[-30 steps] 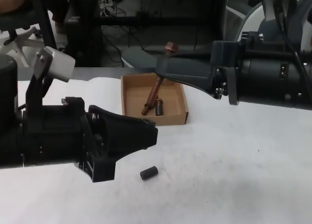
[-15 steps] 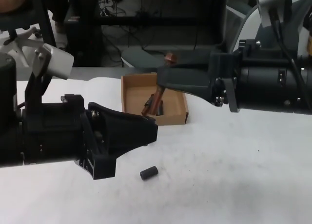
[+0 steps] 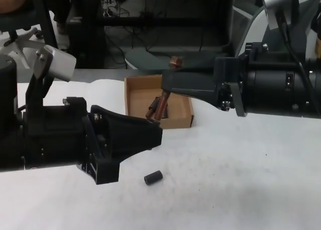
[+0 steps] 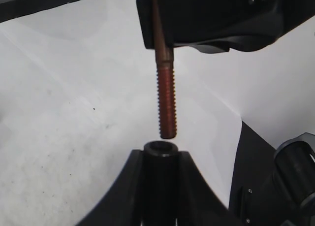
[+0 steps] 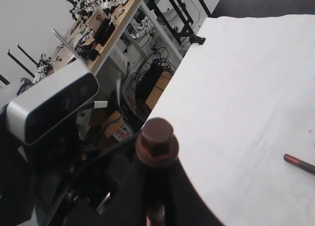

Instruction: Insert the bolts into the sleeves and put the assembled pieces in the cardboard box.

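My right gripper is shut on a copper bolt, head up, and holds it upright over the near edge of the cardboard box. The bolt's hex head stands just above the right gripper. My left gripper is shut on a black sleeve with its bore facing up. The bolt's threaded end hangs just above that bore, apart from it. The left gripper sits in front of the box. A loose black sleeve lies on the white bench.
A dark piece lies inside the box, partly hidden by the held bolt. Another copper bolt lies on the white bench. Cluttered desks, cables and chair legs stand beyond the bench's far edge.
The right gripper has come down and nearer with the bolt, bringing its tip to the left gripper's end. The left arm and the loose sleeve have kept still.
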